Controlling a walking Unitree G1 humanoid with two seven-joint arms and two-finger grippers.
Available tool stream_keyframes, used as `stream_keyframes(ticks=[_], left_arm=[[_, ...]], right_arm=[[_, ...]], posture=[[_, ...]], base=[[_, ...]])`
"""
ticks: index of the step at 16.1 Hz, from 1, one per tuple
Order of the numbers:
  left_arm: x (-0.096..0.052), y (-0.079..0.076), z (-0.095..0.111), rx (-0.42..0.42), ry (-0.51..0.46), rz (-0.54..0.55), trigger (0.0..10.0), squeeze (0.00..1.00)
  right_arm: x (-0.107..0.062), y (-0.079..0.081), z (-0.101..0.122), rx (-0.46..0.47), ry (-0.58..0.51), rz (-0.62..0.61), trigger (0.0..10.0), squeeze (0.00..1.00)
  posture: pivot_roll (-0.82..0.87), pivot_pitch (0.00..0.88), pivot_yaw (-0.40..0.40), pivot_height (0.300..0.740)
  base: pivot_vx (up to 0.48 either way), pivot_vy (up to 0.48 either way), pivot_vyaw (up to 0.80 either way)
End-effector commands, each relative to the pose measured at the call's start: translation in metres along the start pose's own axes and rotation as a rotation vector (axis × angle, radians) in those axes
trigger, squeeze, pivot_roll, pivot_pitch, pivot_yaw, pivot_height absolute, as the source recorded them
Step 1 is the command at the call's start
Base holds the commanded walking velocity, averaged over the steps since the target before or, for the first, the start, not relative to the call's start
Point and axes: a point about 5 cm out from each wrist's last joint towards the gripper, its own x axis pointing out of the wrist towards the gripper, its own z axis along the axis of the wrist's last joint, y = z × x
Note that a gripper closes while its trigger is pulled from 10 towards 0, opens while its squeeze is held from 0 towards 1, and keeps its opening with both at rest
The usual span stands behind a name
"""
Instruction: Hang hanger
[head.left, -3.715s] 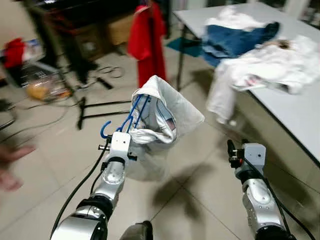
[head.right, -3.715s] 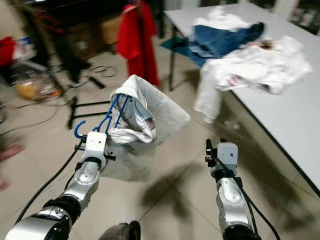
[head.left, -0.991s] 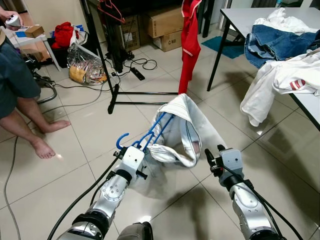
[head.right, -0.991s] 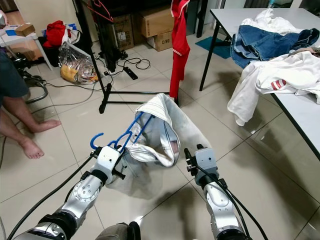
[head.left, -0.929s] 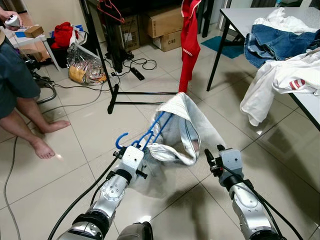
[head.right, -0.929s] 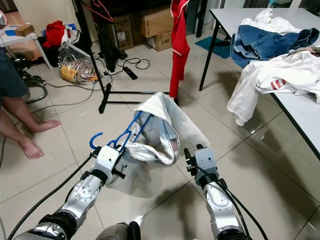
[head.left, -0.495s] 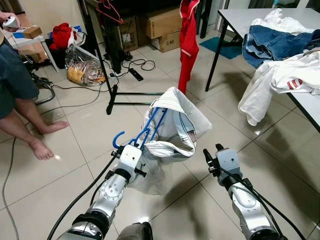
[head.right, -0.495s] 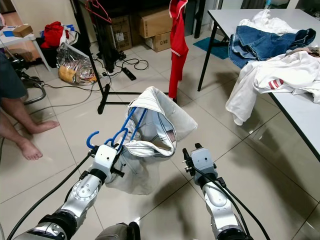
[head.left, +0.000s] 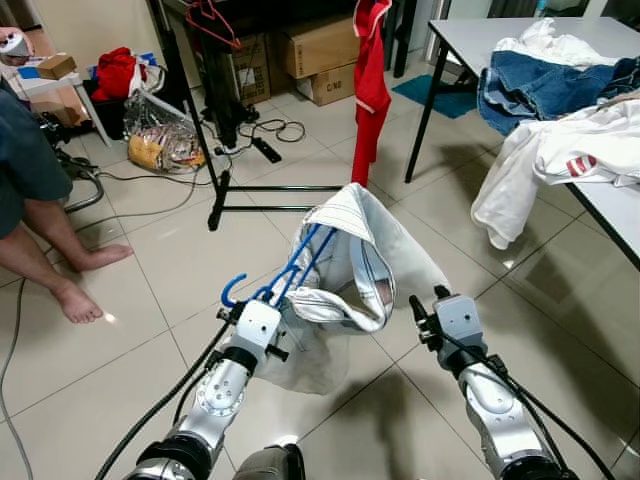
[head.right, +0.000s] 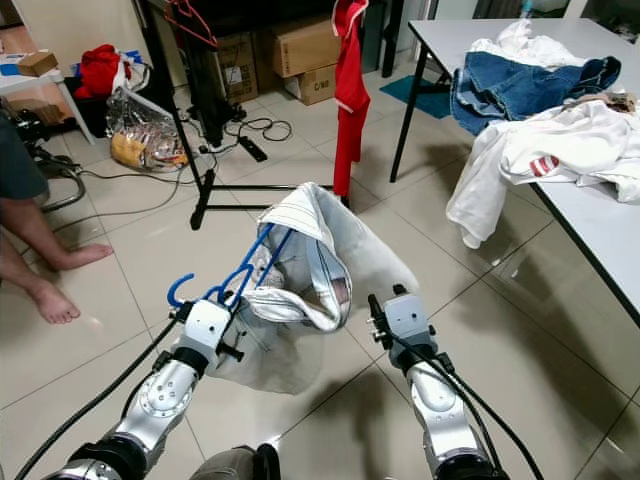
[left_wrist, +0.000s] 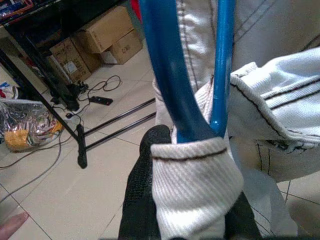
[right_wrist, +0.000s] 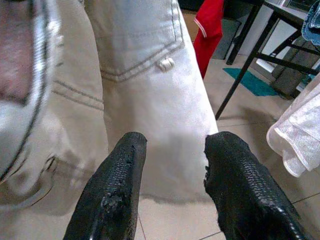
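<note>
Left gripper (head.left: 262, 312) clamps the blue hanger (head.left: 283, 272) bearing pale trousers (head.left: 360, 260); right gripper (right_wrist: 172, 170) gapes apart.

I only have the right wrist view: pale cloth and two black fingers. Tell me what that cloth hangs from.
Observer: The pale trousers hang on a blue hanger that the left gripper holds up over the tiled floor.
Operator: Say where the rack is.
Observer: A black clothes rack stands ahead and to the robot's left, with a red garment hanging further right.
Operator: Report anyone nearby.
Observer: A person's bare legs are at the far left, beside the rack.
Operator: And my right gripper?
Observer: The right gripper is open, close to the trousers, holding nothing.
</note>
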Motion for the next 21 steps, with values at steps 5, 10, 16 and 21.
stream_keyframes(ticks=[5,10,16,21], left_arm=[[0.007,0.012,0.01,-0.136,-0.04,0.105,10.0,0.0],[0.008,0.015,0.01,-0.155,-0.03,0.115,10.0,0.0],[0.008,0.013,0.007,-0.193,-0.005,0.125,10.0,0.0],[0.004,0.015,-0.005,-0.268,0.073,0.15,10.0,0.0]], right_arm=[[0.003,0.0,0.002,-0.018,-0.003,0.003,10.0,0.0],[0.002,0.008,0.006,-0.16,-0.044,0.068,10.0,0.0],[0.005,0.009,0.014,-0.314,-0.099,0.117,10.0,0.0],[0.004,0.016,0.01,-0.304,-0.091,0.126,10.0,0.0]], posture=[[0.0,0.0,0.06,0.74],[-0.01,0.0,0.062,0.74],[-0.01,0.0,0.057,0.74],[-0.01,0.0,0.057,0.74]], base=[[0.0,0.0,0.0],[0.0,0.0,0.0],[0.0,0.0,0.0],[0.0,0.0,0.0]])
